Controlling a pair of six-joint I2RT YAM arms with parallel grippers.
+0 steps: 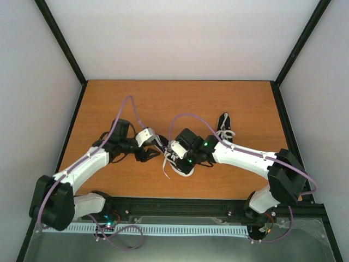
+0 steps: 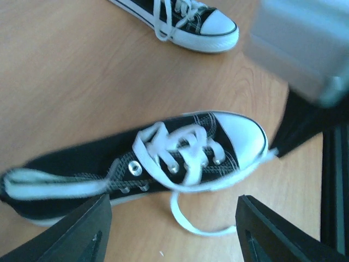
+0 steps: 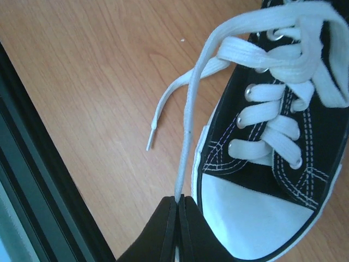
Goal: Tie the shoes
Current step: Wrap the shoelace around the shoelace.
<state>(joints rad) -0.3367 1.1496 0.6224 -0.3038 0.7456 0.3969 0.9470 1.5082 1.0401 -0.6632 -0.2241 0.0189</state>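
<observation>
One black sneaker (image 2: 163, 158) with a white toe cap stands upright under both grippers; it also shows in the top view (image 1: 182, 165) and the right wrist view (image 3: 283, 158). Its white laces are loose. My right gripper (image 3: 179, 201) is shut on one white lace (image 3: 188, 136) beside the toe cap and holds it in a slack curve. The other lace end (image 3: 158, 117) lies slack on the table. My left gripper (image 2: 173, 210) is open just above the shoe's side, with nothing between its fingers. The second sneaker (image 1: 224, 126) lies apart at the back right and also shows in the left wrist view (image 2: 185, 22).
The wooden table (image 1: 218, 103) is bounded by a black frame rail (image 3: 38, 180) at the near edge. White walls enclose the cell. In the top view my two grippers (image 1: 150, 154) (image 1: 173, 150) are close together at the table's middle front.
</observation>
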